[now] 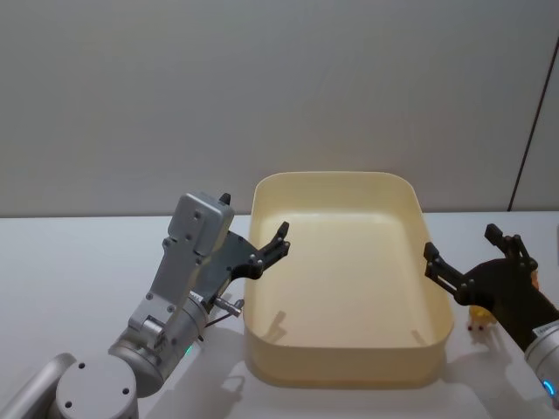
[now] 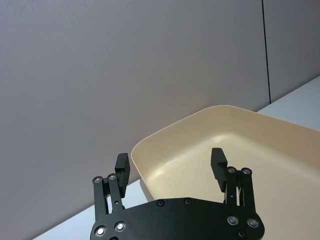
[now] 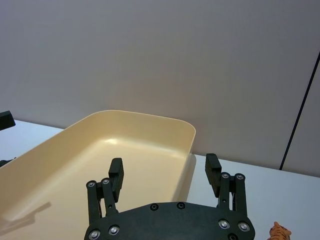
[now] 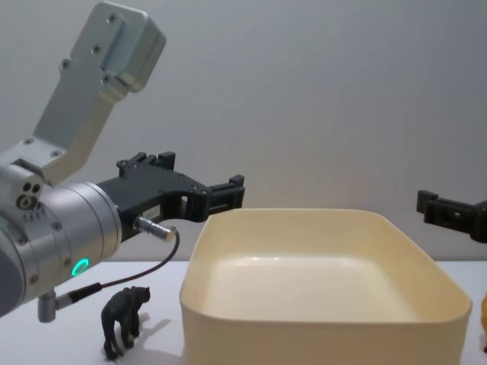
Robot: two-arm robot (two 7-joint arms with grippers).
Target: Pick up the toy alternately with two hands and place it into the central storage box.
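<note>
Toy animals stand on the white table (image 1: 79, 262) on both sides of the central storage box (image 1: 341, 367), and none of them is grasped. In the chest view a black four-legged toy (image 4: 125, 319) stands under the left arm's silver wrist, behind and below the fingertips and just beside the box's near left corner. What animal it is cannot be made out.

The left gripper (image 2: 170, 162) is spread wide and empty. It hangs above the box's left rim, with one finger (image 2: 218, 162) over the interior and the other outside the wall.

The box sits between the two grippers, and the part of its floor that can be seen is bare.

The right gripper (image 3: 164, 166) is also released and holds nothing. It is raised at the box's right wall, with its tips near the rim.

A small yellow toy (image 1: 479, 318) stands on the table just below that gripper and close to the box's right side. The black palm hides part of it, so its shape is unclear. In the right wrist view an orange striped toy (image 3: 279, 232) lies beside the palm plate, behind the fingers, and the frame edge cuts it off.
</note>
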